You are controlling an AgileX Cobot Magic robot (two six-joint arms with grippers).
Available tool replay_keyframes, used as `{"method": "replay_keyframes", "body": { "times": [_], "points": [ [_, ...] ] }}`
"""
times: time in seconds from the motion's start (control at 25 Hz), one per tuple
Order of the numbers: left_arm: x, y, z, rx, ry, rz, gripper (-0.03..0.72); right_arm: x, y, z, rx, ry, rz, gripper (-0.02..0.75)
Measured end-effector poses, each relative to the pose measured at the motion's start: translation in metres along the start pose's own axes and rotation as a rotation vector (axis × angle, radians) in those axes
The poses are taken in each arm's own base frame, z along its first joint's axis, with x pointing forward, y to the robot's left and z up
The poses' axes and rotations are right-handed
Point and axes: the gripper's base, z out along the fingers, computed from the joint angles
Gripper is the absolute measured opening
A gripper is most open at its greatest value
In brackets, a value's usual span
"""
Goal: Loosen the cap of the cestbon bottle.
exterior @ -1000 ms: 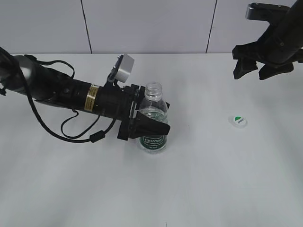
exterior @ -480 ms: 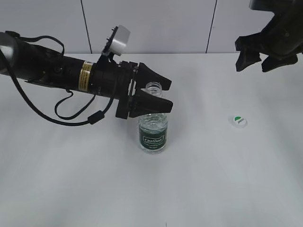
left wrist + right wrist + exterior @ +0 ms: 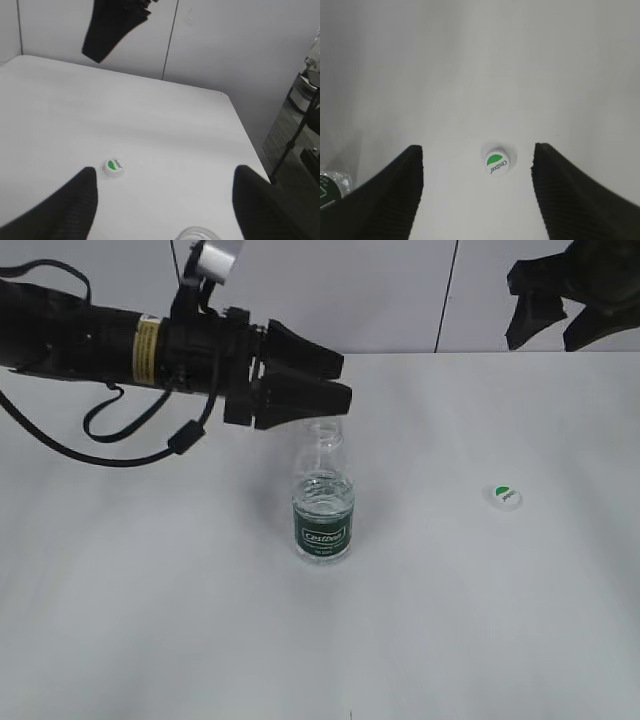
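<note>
The cestbon bottle stands upright near the middle of the white table, its green label facing the near edge and its mouth uncovered. The cap lies flat on the table well to the right of the bottle, green mark up, apart from everything else.

The left hand hangs in the air just above and slightly to the left of the bottle's mouth, its arm reaching in from the left. Its two dark fingers are spread apart and hold nothing; their tips do not touch the bottle. In the left wrist view the same hand frames the cap between its open fingers, the cap lying farther off on the table, and the rim of the bottle's mouth shows at the bottom edge.

The right hand is raised at the far right corner of the scene, high above the table and well behind the cap, partly cut off by the top edge. In the right wrist view its fingers stand wide apart and empty, with the cap on the table below, between them, and a bit of the bottle at the left edge
</note>
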Motion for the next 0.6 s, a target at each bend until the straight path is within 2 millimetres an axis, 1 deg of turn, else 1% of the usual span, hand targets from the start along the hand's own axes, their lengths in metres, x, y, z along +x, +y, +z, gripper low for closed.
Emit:
{"method": "replay_keyframes", "body": {
  "times": [0.12, 0.24, 0.4, 0.6],
  "points": [
    [-0.011, 0.004, -0.016, -0.077, -0.003, -0.02, 0.512, -0.004, 0.001, -0.007, -0.003, 0.008, -0.004, 0.518],
    [-0.017, 0.014, -0.033, -0.203, 0.009, -0.076, 0.512, -0.006, 0.002, -0.014, -0.007, 0.021, -0.008, 0.518],
    [-0.017, 0.03, -0.06, -0.383, 0.015, -0.188, 0.512, -0.008, 0.004, -0.023, -0.012, 0.053, -0.014, 0.518],
    [-0.011, 0.043, -0.086, -0.519, -0.013, -0.353, 0.512, -0.005, 0.005, -0.038, -0.004, 0.092, -0.026, 0.518]
  ]
}}
